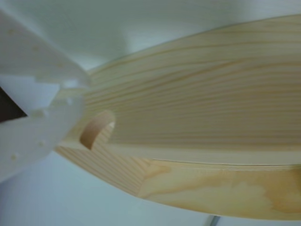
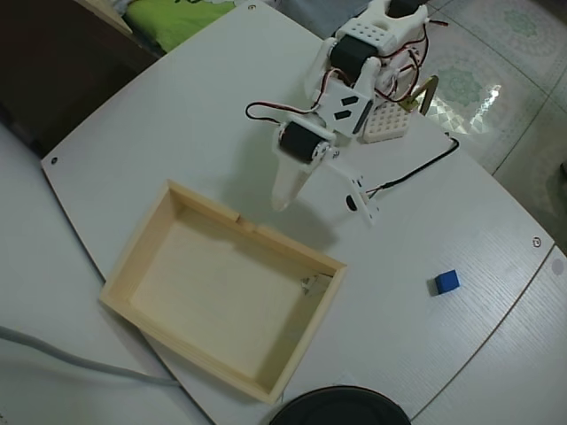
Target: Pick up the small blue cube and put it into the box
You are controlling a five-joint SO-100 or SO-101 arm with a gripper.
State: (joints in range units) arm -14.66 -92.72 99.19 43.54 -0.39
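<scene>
The small blue cube (image 2: 446, 282) lies on the white table at the right of the overhead view, far from the arm and outside the box; the wrist view does not show it. The box (image 2: 133, 257) of pale wood sits at centre left with nothing blue inside. My gripper (image 2: 283, 202) hangs just beyond the box's far wall, close to the notch (image 2: 246, 223), its white fingers together and holding nothing. In the wrist view the gripper (image 1: 70, 92) stands at the left, right by the notch (image 1: 96, 129) in the box (image 1: 211, 188) wall.
A small white perforated block (image 2: 383, 124) stands by the arm's base. A black cable (image 2: 416, 173) runs across the table to the right of the arm. A round black object (image 2: 337, 409) sits at the bottom edge, and a grey cable (image 2: 71, 359) lies at bottom left.
</scene>
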